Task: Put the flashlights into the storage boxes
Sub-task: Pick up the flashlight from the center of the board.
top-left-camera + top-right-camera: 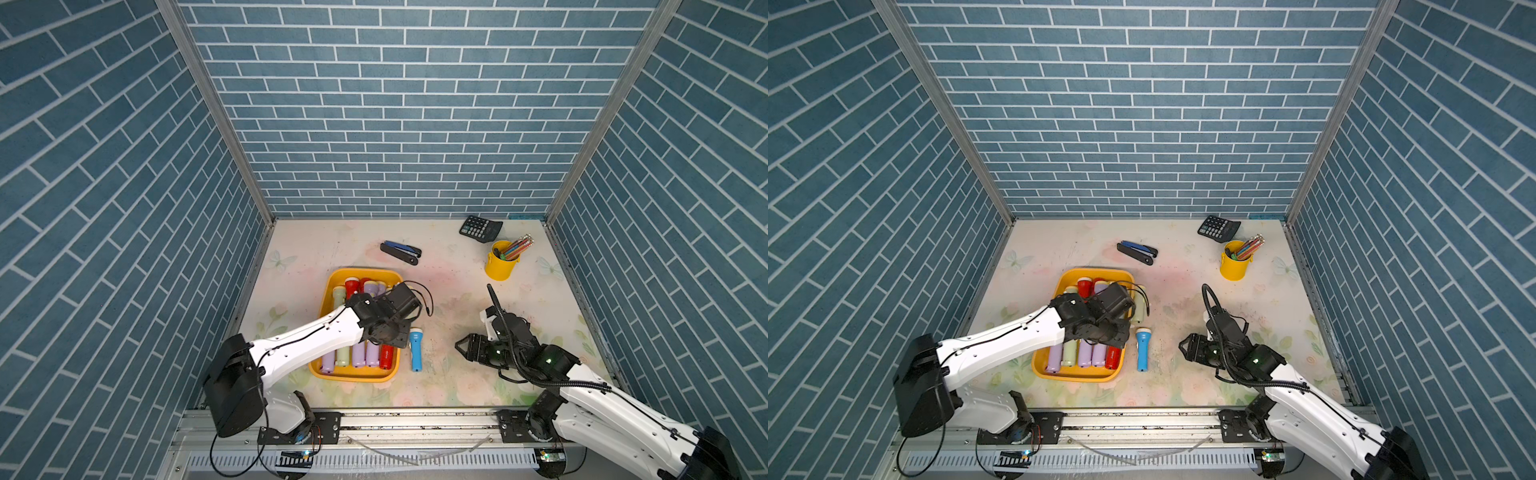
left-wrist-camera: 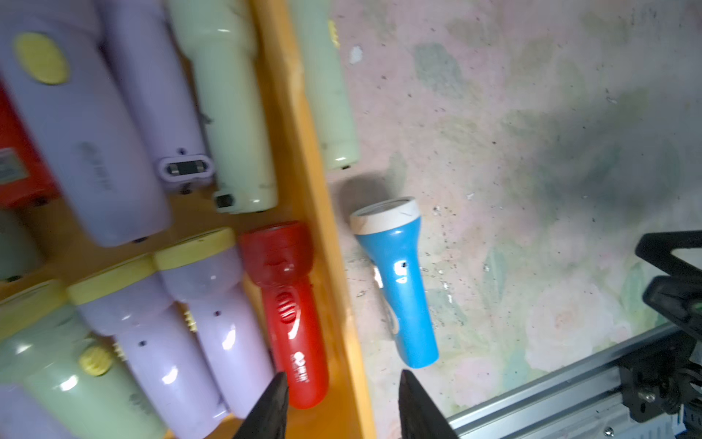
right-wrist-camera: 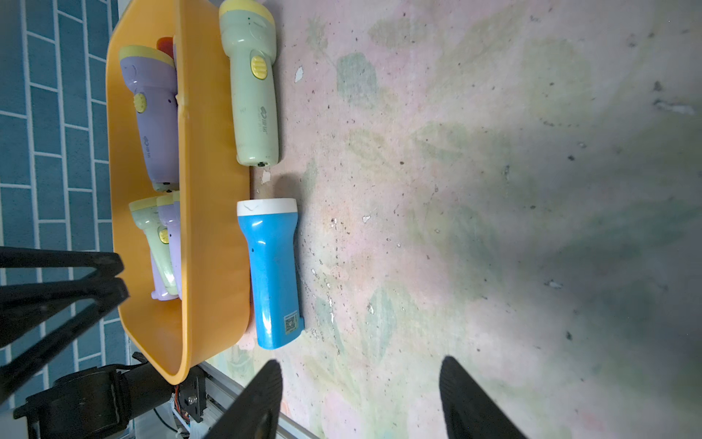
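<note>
Most flashlights (image 1: 358,353) are packed in rows in the storage box (image 1: 361,272), lower centre-left of a top view. Over its right rim the left gripper (image 2: 342,384) is held partly open, empty, likely for the blue flashlight (image 1: 415,351) just outside. Farther right, the right gripper (image 1: 463,347) is held half-open, empty.

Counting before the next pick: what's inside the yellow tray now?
Two rows of flashlights. Near row: lilac flashlights, a pale green flashlight, a red flashlight. Far row: green, red and lilac ones partly show. The left arm covers the yellow tray's middle, so no full count.
</note>
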Controlling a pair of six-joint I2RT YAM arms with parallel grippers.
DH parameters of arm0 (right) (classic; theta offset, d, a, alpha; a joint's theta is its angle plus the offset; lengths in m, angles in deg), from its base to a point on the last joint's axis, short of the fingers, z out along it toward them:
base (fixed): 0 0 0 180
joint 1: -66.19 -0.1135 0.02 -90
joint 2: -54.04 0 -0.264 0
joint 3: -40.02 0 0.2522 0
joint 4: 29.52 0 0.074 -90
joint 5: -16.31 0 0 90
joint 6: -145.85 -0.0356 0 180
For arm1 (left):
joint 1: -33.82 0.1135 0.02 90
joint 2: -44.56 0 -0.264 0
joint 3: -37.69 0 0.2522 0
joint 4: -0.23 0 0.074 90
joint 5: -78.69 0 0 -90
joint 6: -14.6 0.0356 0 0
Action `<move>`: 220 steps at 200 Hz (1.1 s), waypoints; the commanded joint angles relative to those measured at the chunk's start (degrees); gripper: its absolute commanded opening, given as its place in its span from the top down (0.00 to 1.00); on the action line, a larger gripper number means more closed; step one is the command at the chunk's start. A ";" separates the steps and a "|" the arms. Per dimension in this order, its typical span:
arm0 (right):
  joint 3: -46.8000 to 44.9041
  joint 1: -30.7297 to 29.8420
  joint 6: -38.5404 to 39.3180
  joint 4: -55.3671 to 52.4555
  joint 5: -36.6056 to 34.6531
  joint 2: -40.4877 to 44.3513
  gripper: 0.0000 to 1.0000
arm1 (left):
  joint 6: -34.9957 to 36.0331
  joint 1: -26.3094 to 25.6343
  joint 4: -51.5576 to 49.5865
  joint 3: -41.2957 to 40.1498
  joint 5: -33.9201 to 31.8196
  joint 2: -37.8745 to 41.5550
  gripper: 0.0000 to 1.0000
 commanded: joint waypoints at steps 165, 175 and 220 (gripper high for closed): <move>-0.79 0.41 0.25 -5.27 -3.41 7.16 0.33 | -1.22 -8.08 -4.74 8.86 1.30 -17.25 0.49; -0.80 0.44 0.32 -5.18 -3.38 7.04 0.33 | -1.24 -8.08 -5.03 8.88 1.03 -17.72 0.49; -1.06 0.54 0.19 -5.61 -3.12 7.55 0.33 | -1.22 -8.00 -3.80 8.07 1.99 -19.74 0.49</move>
